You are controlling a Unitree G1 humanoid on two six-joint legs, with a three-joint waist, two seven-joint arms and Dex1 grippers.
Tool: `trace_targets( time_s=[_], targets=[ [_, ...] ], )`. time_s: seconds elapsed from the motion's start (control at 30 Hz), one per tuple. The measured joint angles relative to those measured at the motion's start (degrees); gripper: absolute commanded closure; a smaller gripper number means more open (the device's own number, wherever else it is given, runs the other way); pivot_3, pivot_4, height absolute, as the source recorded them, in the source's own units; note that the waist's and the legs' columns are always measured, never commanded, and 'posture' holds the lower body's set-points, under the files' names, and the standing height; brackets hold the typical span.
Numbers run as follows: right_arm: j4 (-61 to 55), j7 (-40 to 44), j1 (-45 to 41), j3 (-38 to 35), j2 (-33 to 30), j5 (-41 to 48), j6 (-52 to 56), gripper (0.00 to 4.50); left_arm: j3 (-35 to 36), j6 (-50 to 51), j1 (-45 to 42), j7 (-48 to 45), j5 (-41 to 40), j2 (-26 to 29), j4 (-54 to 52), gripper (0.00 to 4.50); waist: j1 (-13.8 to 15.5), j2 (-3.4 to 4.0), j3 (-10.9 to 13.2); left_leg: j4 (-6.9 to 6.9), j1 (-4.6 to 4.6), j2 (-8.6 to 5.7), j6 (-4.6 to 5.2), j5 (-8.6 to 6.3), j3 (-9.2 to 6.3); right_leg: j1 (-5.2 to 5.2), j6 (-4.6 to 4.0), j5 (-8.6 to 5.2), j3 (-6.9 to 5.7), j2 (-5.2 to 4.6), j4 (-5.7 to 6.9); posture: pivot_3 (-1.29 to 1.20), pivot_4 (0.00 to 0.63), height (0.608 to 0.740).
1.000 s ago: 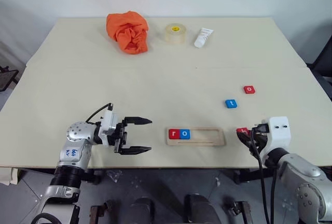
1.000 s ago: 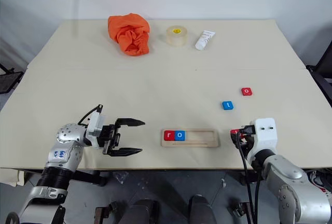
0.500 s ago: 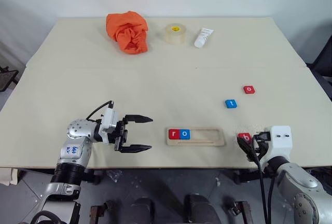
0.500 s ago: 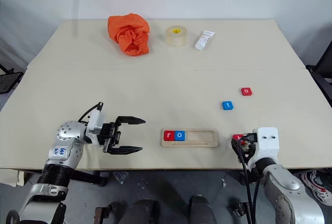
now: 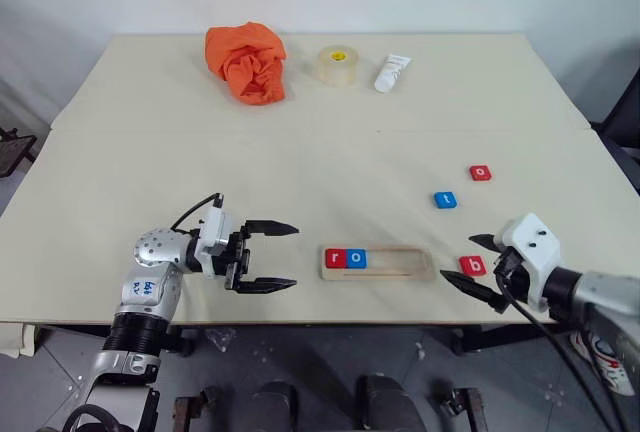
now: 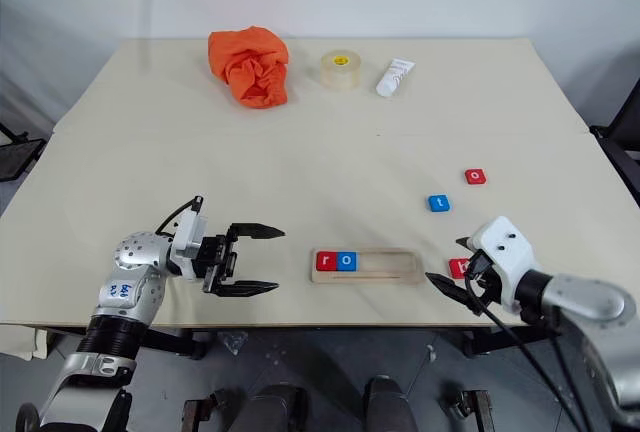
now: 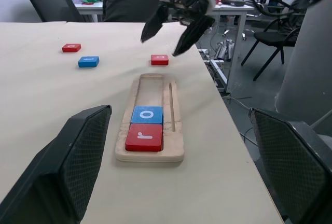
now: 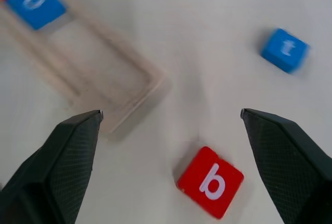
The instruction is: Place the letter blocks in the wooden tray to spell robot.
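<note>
Now the wooden tray point(image 5: 378, 263) lies near the front edge of the pale table point(image 5: 300, 162), with the red r block point(image 5: 335, 258) and the blue o block point(image 5: 356, 258) touching side by side at its left end and the rest of the groove bare. Just to the right of the tray the red b block point(image 5: 472, 265) lies flat on the table; a second ago it was pinched in the right gripper point(image 5: 476, 267), which has since let it go and now stands with its jaws spread wide around it, holding nothing. Farther back on the right lie the blue t block point(image 5: 445, 199) and the red o block point(image 5: 481, 172), apart from each other. The left gripper point(image 5: 270, 256) hovers left of the tray, fingers wide apart and empty, unmoved. Along the far edge sit an orange cloth point(image 5: 247, 60), a tape roll point(image 5: 337, 64) and a white tube point(image 5: 392, 72). Behind the table is a plain white wall.
</note>
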Motion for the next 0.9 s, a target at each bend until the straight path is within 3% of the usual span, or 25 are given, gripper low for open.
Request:
trace_targets(
  time_s=[0.17, 0.3, 0.57, 0.67, 0.9],
  targets=[
    [15.4, 14.2, -11.2, 7.7, -7.3, -4.5, -11.0, 0.04, 0.1, -0.3, 0.5, 1.2, 0.1, -0.4, -0.4, 0.0, -0.1, -0.03, 0.0, 0.0, -0.01, 0.04, -0.01, 0.0, 0.08, -0.01, 0.01, 0.0, 0.0, -0.06, -0.1, 0.0, 0.15, 0.74],
    [26.3, 22.3, -18.2, 13.2, -8.4, -9.2, -19.5, 0.04, 0.4, -0.3, 2.9, 2.7, 0.1, -0.5, -2.4, 0.0, -0.1, -0.03, 0.0, -0.03, -0.02, 0.07, -0.03, 0.0, 0.08, -0.04, 0.01, 0.0, -0.01, -0.19, -0.14, 0.0, 0.15, 0.74],
    [34.6, 29.0, -22.9, 18.7, -8.0, -13.6, -26.2, 0.04, 1.2, -0.3, 6.1, 5.4, 0.1, -0.2, -5.6, 0.0, 0.1, -0.03, 0.0, 0.04, -0.04, 0.07, -0.05, -0.01, 0.07, -0.04, 0.01, 0.01, -0.05, -0.25, -0.16, 0.0, 0.15, 0.74],
    [36.4, 29.2, -23.8, 19.5, -6.8, -14.6, -27.0, 0.57, 1.5, -0.3, 7.1, 6.0, 0.0, -0.2, -6.5, 0.0, 0.0, -0.02, 0.0, 0.05, -0.03, 0.07, -0.07, -0.01, 0.08, -0.04, 0.01, 0.01, -0.05, -0.25, -0.15, 0.0, 0.15, 0.74],
    [37.1, 29.2, -25.0, 19.9, -6.0, -15.6, -27.4, 2.98, 1.5, -0.3, 7.5, 6.4, 0.0, -0.2, -7.3, 0.0, 0.1, -0.02, 0.0, 0.05, -0.03, 0.08, -0.09, -0.01, 0.07, -0.04, 0.0, 0.01, -0.06, -0.25, -0.15, 0.0, 0.15, 0.74]
  ],
)
